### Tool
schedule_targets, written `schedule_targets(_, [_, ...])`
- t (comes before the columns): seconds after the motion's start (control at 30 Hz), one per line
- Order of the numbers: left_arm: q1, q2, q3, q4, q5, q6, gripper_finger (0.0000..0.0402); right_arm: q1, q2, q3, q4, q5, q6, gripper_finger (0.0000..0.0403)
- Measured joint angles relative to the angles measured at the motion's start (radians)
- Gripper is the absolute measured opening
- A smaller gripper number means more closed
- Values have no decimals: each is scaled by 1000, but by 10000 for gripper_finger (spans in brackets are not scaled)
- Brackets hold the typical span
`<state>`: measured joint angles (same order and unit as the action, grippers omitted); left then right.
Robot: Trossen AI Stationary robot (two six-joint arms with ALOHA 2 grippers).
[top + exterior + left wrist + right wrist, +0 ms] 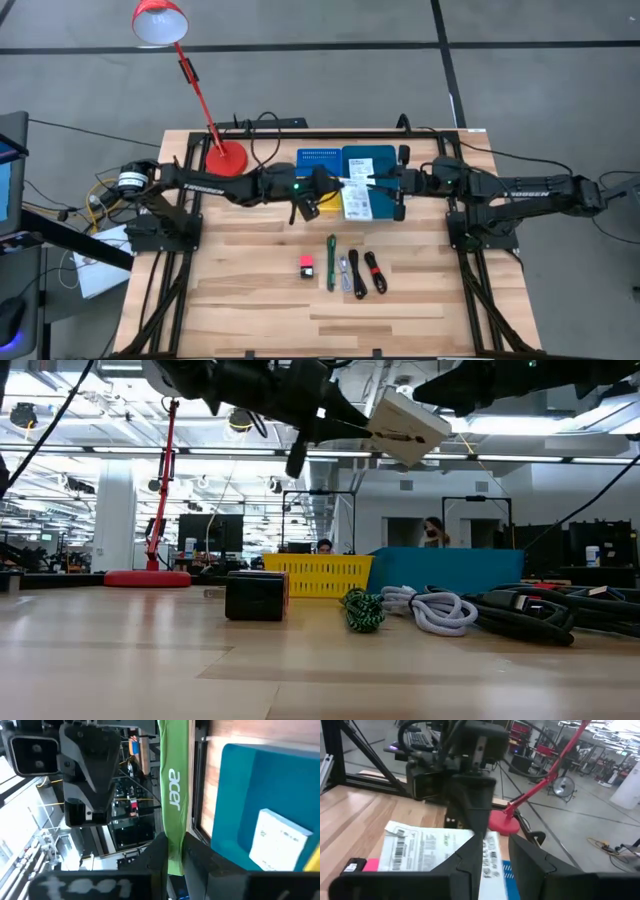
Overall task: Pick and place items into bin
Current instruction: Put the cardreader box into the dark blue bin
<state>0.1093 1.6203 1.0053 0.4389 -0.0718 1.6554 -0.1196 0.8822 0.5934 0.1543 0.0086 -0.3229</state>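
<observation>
Left pincer pinches white packet [357, 194] above teal bin [385, 160].

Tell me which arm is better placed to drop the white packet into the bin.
Left, probably: the left gripper appears shut on the packet above the bin. The right gripper, beside it, is part open.

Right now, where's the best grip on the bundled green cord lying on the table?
Grip the bundled green cord at its end nearer the teal plastic bin, straight from above, closing across its narrow width. It lies flat, and only that end has bare wood either side; the bundled grey cord crowds the other.
</observation>
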Motion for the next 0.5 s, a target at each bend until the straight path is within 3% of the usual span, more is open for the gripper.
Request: schedule_targets(0.5, [52, 216, 157, -10, 11, 52, 26, -1, -24, 0, 37, 14, -28, 87])
